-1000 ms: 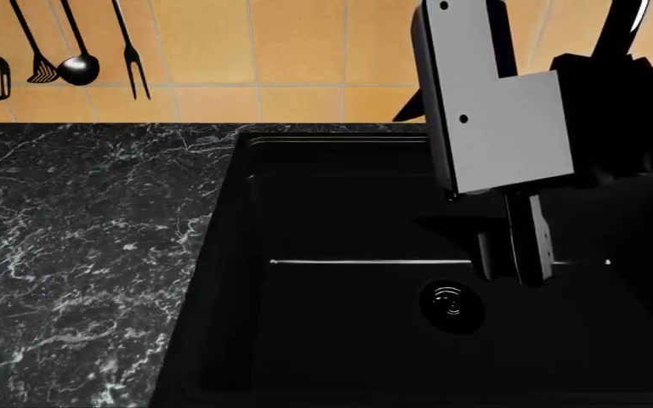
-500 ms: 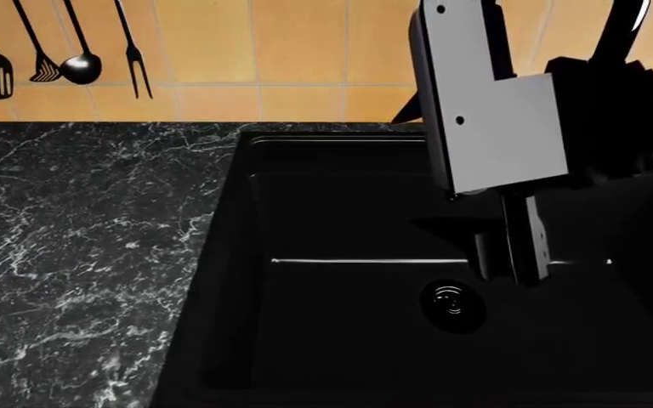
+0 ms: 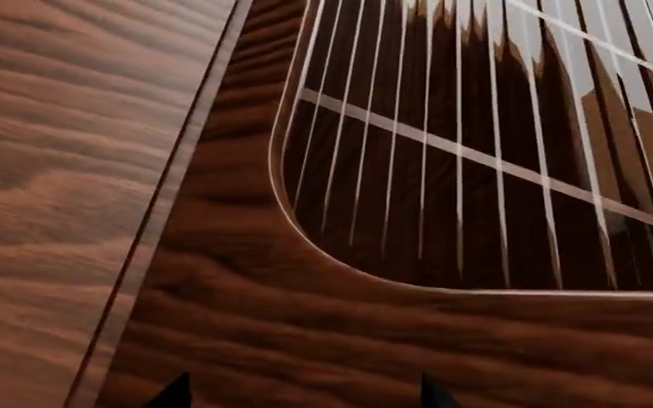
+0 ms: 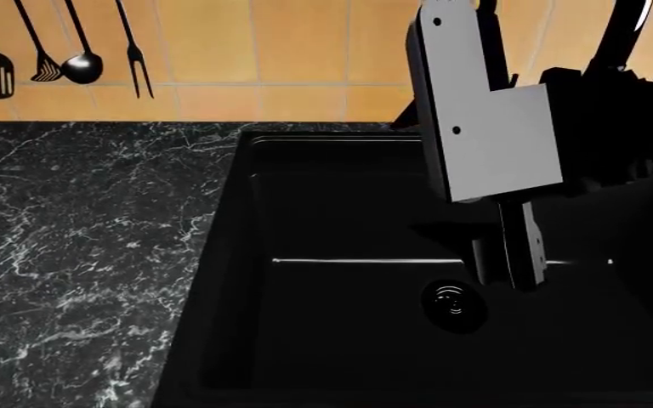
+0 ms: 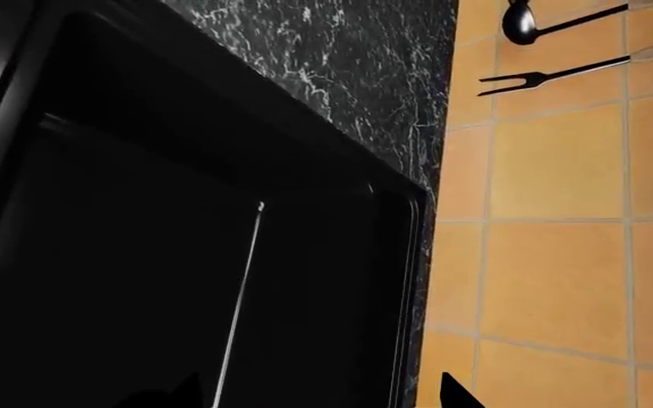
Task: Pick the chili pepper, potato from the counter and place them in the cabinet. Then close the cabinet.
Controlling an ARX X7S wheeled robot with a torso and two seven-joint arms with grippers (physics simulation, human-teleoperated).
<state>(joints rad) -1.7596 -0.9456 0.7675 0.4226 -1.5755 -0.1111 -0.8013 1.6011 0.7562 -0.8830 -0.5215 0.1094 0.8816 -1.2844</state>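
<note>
Slightly lower than a second ago, the right arm's grey housing (image 4: 488, 110) has crept downward and a touch toward 7 o'clock in the head view, while the hanging utensils (image 4: 64, 53) have barely shifted. Its right claw (image 4: 513, 246) hangs over the black sink (image 4: 338, 221), above the drain (image 4: 454, 304) and holding nothing; the fingers are spread apart, but how far they part I cannot tell. The left claw (image 3: 303, 395) shows only two tips, spread apart and empty, facing a wooden cabinet door (image 3: 303, 340) with a ribbed pane. Neither chili pepper nor potato appears in any view; the worktop (image 4: 77, 246) at 9 o'clock lies bare. Both arms seem parked during a search.
</note>
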